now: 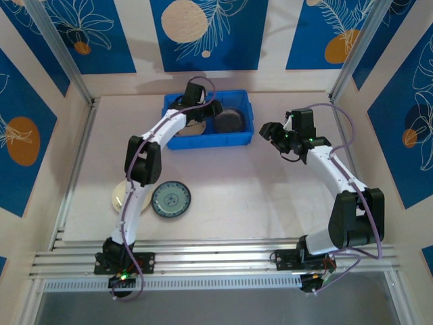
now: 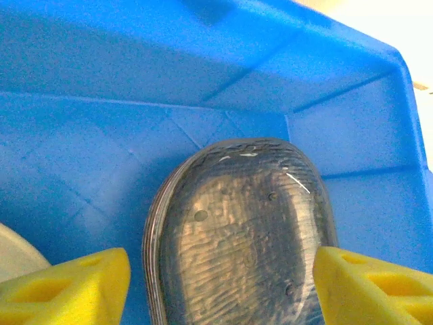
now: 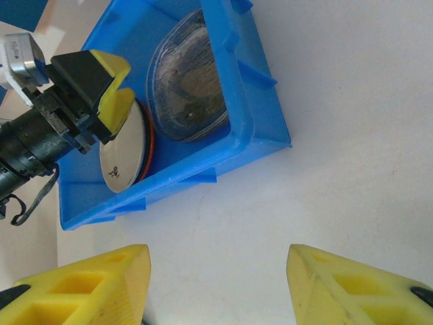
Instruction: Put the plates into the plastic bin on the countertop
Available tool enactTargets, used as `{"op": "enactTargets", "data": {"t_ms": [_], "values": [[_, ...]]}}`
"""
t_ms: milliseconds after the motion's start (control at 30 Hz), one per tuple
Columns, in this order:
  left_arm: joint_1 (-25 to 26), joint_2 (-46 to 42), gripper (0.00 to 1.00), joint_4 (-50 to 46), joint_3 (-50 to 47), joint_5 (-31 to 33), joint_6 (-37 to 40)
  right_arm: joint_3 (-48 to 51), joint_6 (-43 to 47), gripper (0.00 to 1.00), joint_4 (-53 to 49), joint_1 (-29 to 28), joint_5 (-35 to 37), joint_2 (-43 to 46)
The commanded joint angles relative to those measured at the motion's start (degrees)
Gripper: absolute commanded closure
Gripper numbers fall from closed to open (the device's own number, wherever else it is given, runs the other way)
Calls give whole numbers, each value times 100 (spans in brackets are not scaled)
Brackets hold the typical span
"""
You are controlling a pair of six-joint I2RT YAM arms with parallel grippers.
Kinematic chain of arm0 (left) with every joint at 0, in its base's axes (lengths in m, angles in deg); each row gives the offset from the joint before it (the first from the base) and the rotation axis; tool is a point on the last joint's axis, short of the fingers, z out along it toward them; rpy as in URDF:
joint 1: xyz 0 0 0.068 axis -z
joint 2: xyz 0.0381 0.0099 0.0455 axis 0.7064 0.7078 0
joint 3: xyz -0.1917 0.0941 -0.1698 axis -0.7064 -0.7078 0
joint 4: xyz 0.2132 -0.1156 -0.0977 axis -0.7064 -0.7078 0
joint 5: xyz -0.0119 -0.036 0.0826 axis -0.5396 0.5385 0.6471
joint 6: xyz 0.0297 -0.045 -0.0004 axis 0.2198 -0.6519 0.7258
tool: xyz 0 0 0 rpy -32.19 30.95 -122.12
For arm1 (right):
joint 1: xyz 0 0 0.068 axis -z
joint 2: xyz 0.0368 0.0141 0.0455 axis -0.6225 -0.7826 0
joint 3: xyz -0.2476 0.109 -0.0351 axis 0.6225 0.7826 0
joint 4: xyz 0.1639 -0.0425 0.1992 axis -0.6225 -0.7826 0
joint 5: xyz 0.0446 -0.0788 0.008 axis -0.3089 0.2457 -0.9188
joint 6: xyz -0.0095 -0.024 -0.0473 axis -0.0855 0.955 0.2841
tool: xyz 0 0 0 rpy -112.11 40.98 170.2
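White arms (image 1: 135,203), black joints (image 1: 143,166), purple cables (image 1: 381,237), yellow fingertips (image 2: 67,288).

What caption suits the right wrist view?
Right gripper, open above the countertop, faces the blue bin where the left gripper hangs over stacked plates.

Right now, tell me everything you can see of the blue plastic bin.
The blue plastic bin is a shallow, glossy rectangular tub with a lipped rim and ribbed outer walls, sitting flat at the far side of the countertop. Inside, a stack of dark, glossy plates fills the right half and a cream plate lies in the left. The left arm's open fingers hang over it.
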Motion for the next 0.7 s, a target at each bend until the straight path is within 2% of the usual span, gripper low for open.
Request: {"op": "enactTargets", "data": {"t_ms": [0, 133, 400, 500, 667], "values": [[56, -98, 26, -303, 270, 232, 209, -163, 118, 43, -163, -54, 68, 102], [56, -283, 25, -369, 180, 314, 305, -150, 152, 44, -215, -71, 119, 220], [56, -1331, 23, -128, -792, 445, 809, -263, 328, 46, -321, -306, 136, 263], [61, -2068, 23, -60, -1652, 445, 981, -413, 560, 46, -450, -523, 208, 298], [56, -3790, 21, 289, -3774, 612, 1181, -677, 1055, 46, -693, -1028, 212, 262]]}}
